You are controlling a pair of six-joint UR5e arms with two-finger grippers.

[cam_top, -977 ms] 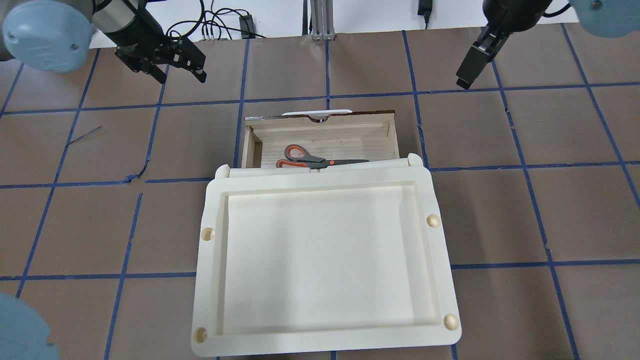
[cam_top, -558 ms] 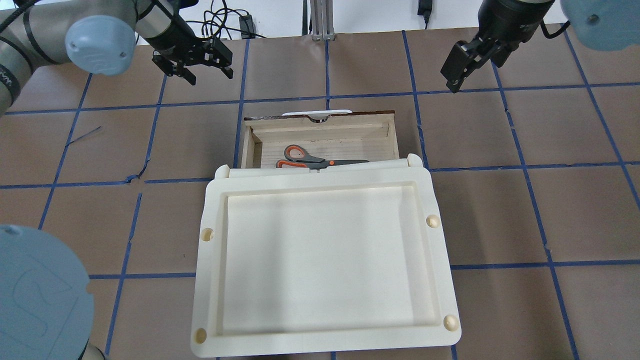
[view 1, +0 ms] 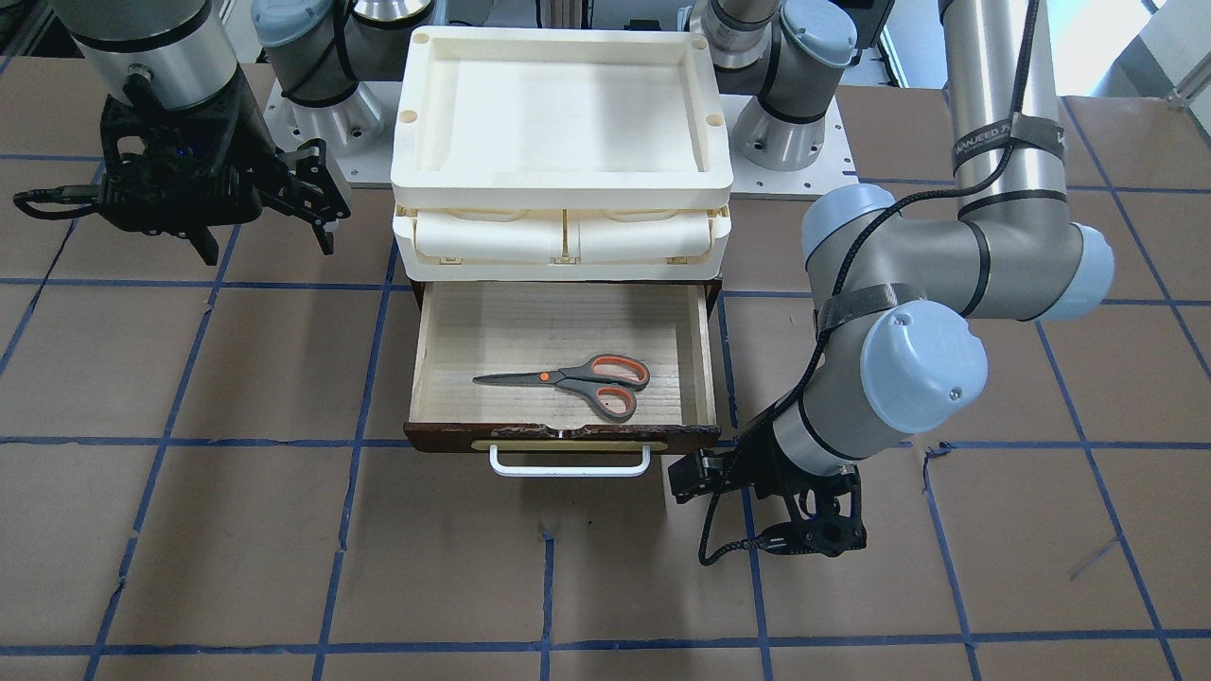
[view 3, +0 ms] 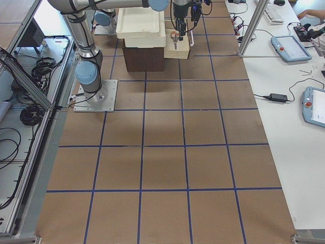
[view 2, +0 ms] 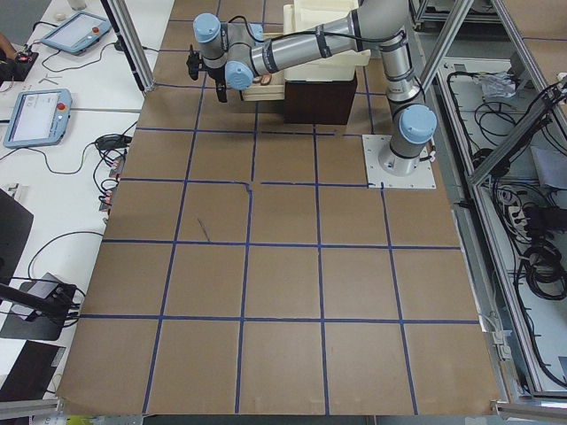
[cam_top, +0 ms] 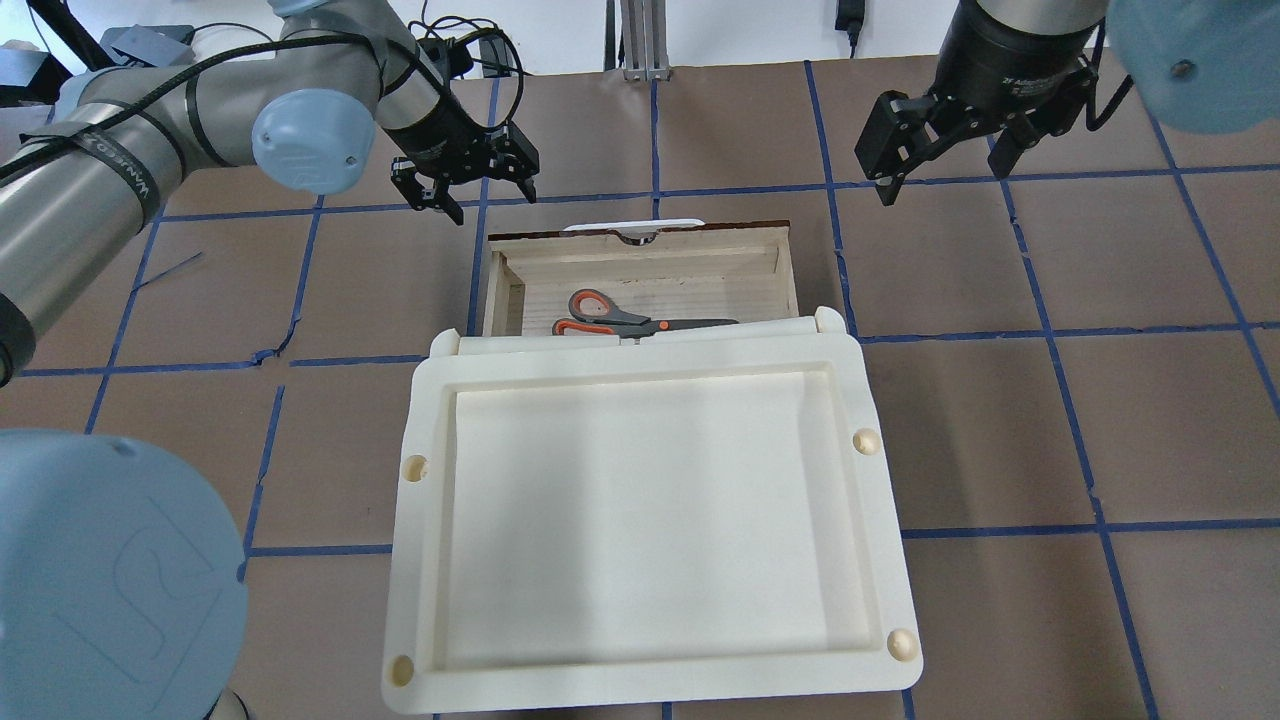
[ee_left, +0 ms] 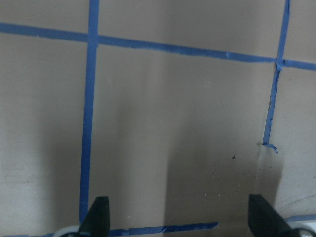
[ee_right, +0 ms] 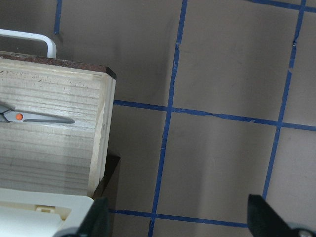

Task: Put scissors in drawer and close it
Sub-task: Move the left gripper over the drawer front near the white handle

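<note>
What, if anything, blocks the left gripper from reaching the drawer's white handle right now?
Probably nothing, so yes, it looks reachable. The left gripper hangs open just off the drawer's front corner, and only bare table shows between it and the white handle. The scissors lie inside, behind the front.

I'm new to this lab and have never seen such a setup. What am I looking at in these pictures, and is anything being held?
Two jointed robot arms stand at a brown table taped into blue squares. Each arm ends in a two-fingered hand. Two pictures look down on the table, one from behind the robot and one facing it. Two look along it from either end, and two come from cameras on the wrists. In the middle sits a dark brown cabinet with a cream plastic tray top. Its wooden drawer is pulled open, and the orange-and-grey scissors lie flat inside. The left hand and the right hand are both open and empty, over bare table on either side of the drawer.
</note>
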